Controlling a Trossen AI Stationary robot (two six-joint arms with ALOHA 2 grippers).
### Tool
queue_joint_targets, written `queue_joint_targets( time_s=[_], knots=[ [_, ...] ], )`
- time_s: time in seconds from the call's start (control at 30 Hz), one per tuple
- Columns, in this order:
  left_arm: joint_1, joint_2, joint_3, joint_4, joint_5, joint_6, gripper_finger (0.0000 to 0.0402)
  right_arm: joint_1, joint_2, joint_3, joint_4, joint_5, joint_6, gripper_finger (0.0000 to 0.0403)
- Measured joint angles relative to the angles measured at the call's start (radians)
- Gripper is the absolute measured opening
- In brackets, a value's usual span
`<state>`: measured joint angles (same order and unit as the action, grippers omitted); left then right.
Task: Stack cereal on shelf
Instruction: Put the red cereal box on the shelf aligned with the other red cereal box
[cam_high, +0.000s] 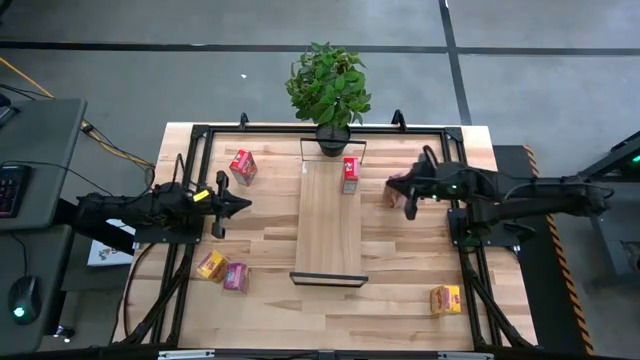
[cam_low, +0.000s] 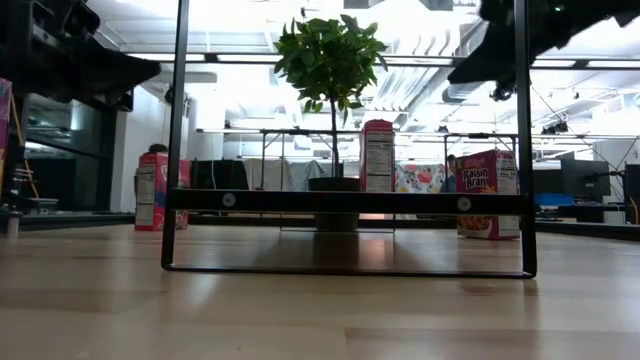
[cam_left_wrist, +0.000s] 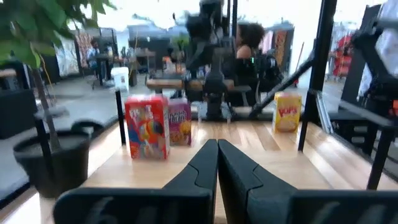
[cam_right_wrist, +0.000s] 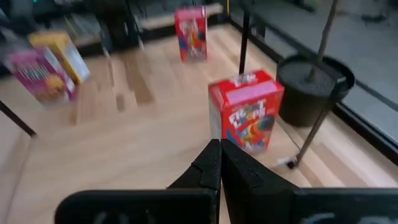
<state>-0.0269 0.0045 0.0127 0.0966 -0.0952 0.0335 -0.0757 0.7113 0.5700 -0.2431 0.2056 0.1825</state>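
Observation:
The shelf (cam_high: 330, 225) stands mid-table, a long light-wood plank on a black frame. One red cereal box (cam_high: 350, 173) stands upright on its far end and shows in the right wrist view (cam_right_wrist: 245, 112). A second red box (cam_high: 243, 166) stands on the table at far left. A yellow box (cam_high: 210, 265) and a pink box (cam_high: 236, 276) lie near left. A yellow-orange box (cam_high: 446, 299) lies near right. A pink box (cam_low: 490, 193) stands right of the shelf, below my right gripper (cam_high: 392, 182), which is shut and empty above it. My left gripper (cam_high: 242, 204) is shut and empty, left of the shelf.
A potted plant (cam_high: 330, 100) stands at the shelf's far end, its black pot (cam_right_wrist: 314, 87) close to the red box. A black frame (cam_high: 200, 135) runs around the tabletop. Bare wood lies between the shelf and each arm.

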Motion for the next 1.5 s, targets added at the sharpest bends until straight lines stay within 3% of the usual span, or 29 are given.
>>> queue_joint_targets(
  time_s=[0.1, 0.23, 0.5, 0.67, 0.77, 0.87, 1.03, 1.23, 1.5],
  knots=[
    [0.001, 0.012, 0.009, 0.129, -0.101, -0.029, 0.0008, 0.0, -0.072, -0.066, 0.078, -0.001, 0.0, 0.0],
    [0.002, 0.063, 0.096, 0.087, -0.228, -0.002, 0.0054, 0.0, -0.12, -0.129, 0.159, -0.001, 0.0, 0.0],
    [0.049, 0.329, 0.358, -0.267, -0.566, -0.082, 0.0235, -0.003, -0.097, -0.145, 0.18, 0.004, -0.005, 0.0],
    [0.145, 0.511, 0.485, -0.525, -0.7, -0.285, 0.0323, -0.003, -0.06, -0.144, 0.195, 0.004, -0.009, 0.0],
    [0.231, 0.603, 0.539, -0.632, -0.691, -0.414, 0.0351, -0.003, -0.034, -0.145, 0.195, 0.004, -0.008, 0.0],
    [0.328, 0.68, 0.578, -0.685, -0.607, -0.474, 0.0359, -0.003, -0.008, -0.145, 0.196, 0.004, -0.008, 0.0],
    [0.492, 0.782, 0.603, -0.673, -0.381, -0.475, 0.036, -0.003, 0.033, -0.144, 0.198, 0.004, -0.003, 0.0],
    [0.634, 0.871, 0.604, -0.675, -0.345, -0.444, 0.036, -0.003, 0.067, -0.144, 0.22, 0.004, 0.0, 0.0],
    [0.726, 0.922, 0.605, -0.644, -0.191, -0.421, 0.036, -0.003, 0.083, -0.145, 0.248, 0.005, 0.0, 0.0]
  ],
)
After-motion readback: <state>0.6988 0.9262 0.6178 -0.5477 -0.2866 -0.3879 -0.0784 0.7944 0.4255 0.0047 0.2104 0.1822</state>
